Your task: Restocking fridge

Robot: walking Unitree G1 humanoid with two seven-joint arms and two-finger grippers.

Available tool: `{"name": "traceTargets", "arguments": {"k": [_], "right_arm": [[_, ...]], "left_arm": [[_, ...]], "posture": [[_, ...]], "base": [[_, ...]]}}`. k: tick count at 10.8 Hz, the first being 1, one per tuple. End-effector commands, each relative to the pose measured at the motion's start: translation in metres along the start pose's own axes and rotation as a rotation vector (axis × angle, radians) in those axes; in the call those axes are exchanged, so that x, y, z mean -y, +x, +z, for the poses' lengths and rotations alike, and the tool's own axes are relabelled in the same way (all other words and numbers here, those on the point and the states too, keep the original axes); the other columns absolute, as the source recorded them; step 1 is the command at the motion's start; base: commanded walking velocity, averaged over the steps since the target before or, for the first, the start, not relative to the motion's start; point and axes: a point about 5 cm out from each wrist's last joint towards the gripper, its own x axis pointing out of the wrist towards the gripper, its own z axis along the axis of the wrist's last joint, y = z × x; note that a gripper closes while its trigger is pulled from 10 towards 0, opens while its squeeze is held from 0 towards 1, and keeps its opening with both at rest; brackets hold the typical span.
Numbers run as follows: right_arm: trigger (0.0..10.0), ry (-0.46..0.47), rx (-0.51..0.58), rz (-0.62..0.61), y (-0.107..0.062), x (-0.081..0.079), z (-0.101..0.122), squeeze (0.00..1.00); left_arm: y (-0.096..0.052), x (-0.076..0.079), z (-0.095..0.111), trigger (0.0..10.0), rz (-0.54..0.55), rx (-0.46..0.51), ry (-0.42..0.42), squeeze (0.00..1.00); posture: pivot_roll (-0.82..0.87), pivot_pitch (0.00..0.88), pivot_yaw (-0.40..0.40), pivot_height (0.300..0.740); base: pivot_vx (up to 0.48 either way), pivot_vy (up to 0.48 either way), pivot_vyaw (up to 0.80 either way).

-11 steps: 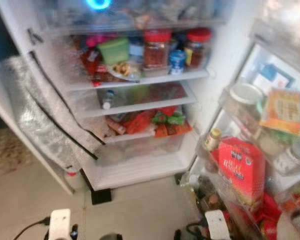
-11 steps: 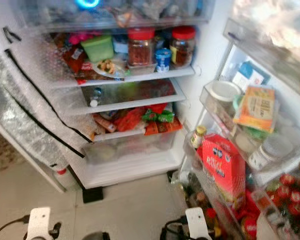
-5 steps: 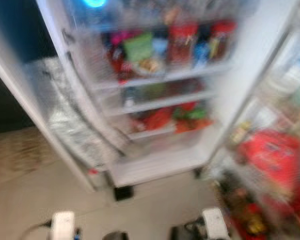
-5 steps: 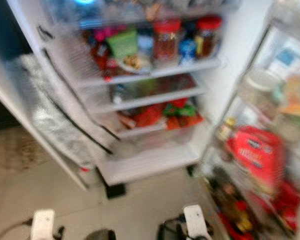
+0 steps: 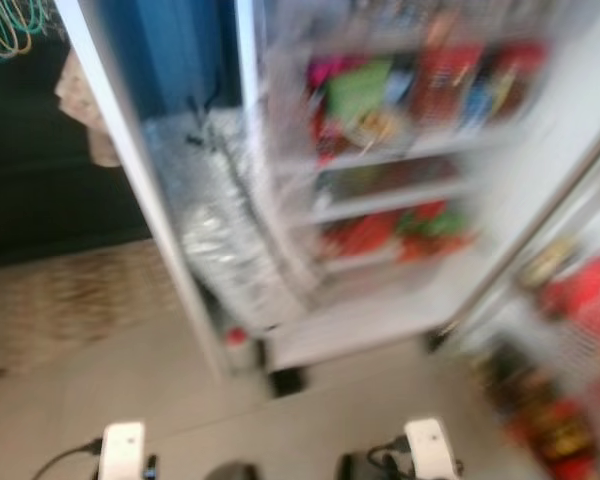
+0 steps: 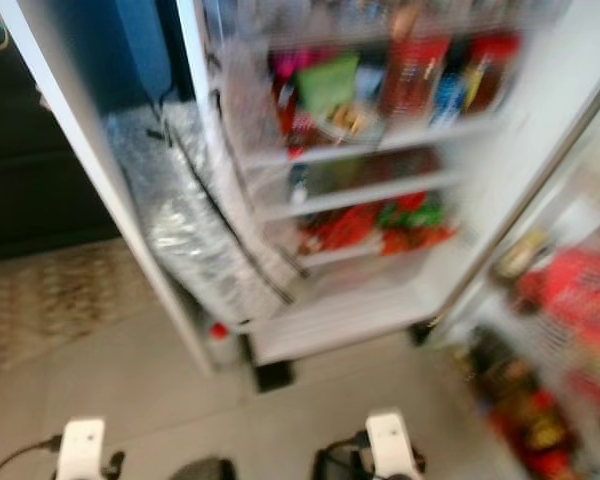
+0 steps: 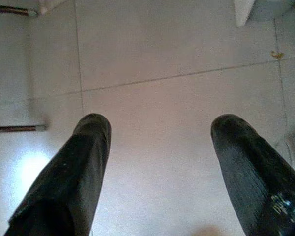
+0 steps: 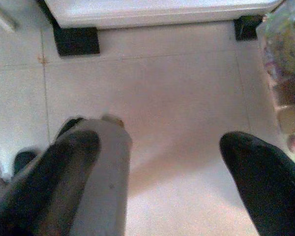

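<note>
The open fridge (image 6: 380,180) takes up the centre and upper right of both head views, blurred throughout. Its white body reaches down to a white base edge near the middle of the frame, with a black foot (image 6: 273,375) under it on the pale tiled floor (image 6: 150,390). The shelves (image 6: 360,195) run across the upper centre, crowded with items too smeared to name beyond colours: a green tub (image 6: 330,85) and red-lidded jars (image 6: 410,65) on the top visible shelf, and red and green packets (image 6: 380,222) lower down. A silvery bubble-wrap sheet (image 6: 185,225) hangs left of the shelves, from the upper centre down toward the floor. The open door (image 6: 570,330) fills the lower right, its racks holding a red carton (image 6: 585,290) and other blurred goods. A patterned mat (image 6: 50,300) lies at the left edge, with a dark space above it.

Both arms hang low at the bottom edge of the head views, where their white wrist housings show. In the left wrist view, the left gripper (image 7: 160,135) hovers over bare floor tiles with its two black fingers (image 7: 83,162) spread wide and nothing between them. In the right wrist view, the right gripper (image 8: 160,147) is likewise released, fingers apart and empty above the tiles, with the fridge base and two black feet beyond it and the door rack's contents at the frame's right edge.
</note>
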Motion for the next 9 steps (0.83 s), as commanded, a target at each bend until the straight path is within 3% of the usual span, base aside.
{"name": "traceTargets", "arguments": {"k": [1, 4, 9], "right_arm": [[10.0, 0.000, -0.082, 0.010, -0.0052, -0.0047, -0.0205, 0.00], [10.0, 0.005, -0.076, 0.001, -0.0036, -0.0048, -0.0164, 0.00], [10.0, 0.001, -0.084, -0.009, -0.0041, -0.0031, -0.0182, 0.00]], "left_arm": [[-0.0017, -0.0033, -0.0076, 10.0, 0.003, -0.028, 0.017, 0.00], [-0.0004, -0.0012, -0.0045, 10.0, -0.013, -0.030, 0.024, 0.00], [-0.0019, 0.0026, -0.0100, 10.0, -0.048, -0.055, 0.035, 0.00]], "posture": [[-0.11, 0.073, -0.001, 0.655], [-0.12, 0.053, 0.013, 0.655], [-0.12, 0.004, 0.016, 0.655]], "base": [[0.000, 0.442, 0.00], [0.000, 0.414, 0.00], [0.000, 0.000, 0.00]]}}
